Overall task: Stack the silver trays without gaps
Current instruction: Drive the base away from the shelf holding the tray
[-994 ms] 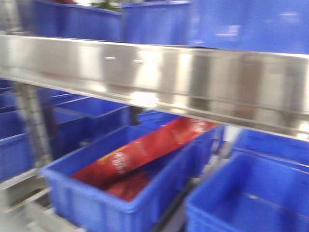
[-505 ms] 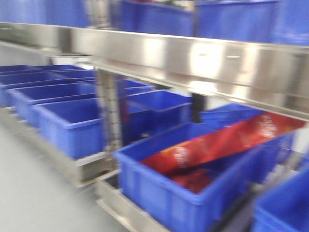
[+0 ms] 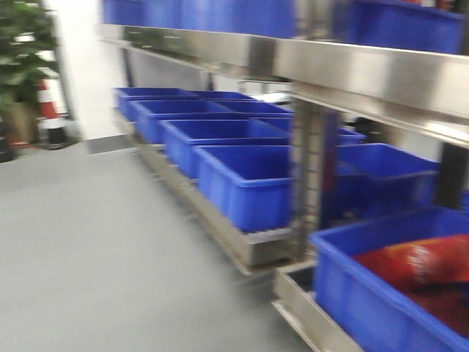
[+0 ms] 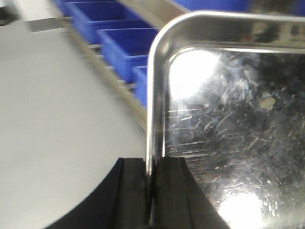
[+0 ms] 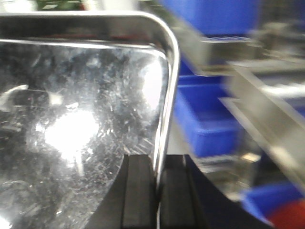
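One silver tray (image 4: 228, 109), scratched and shiny, fills the right of the left wrist view. My left gripper (image 4: 151, 164) is shut on its left rolled rim, black pads pressed on both sides. In the right wrist view the same kind of silver tray (image 5: 81, 124) fills the left, and my right gripper (image 5: 157, 162) is shut on its right rim. The tray is held in the air above grey floor. I cannot tell whether more than one tray is stacked in the grip. The front view shows neither tray nor grippers.
A steel shelf rail (image 3: 366, 73) runs along the right, with a row of blue bins (image 3: 245, 180) beneath it. The nearest bin (image 3: 352, 301) holds red packets (image 3: 418, 264). Grey floor (image 3: 95, 249) spreads to the left. A plant (image 3: 22, 44) and a red-white cone (image 3: 50, 110) stand far left.
The front view has swung left: the shelf rail and the bin with red packets slid to the right of the frame, and floor, plant and cone came into sight.
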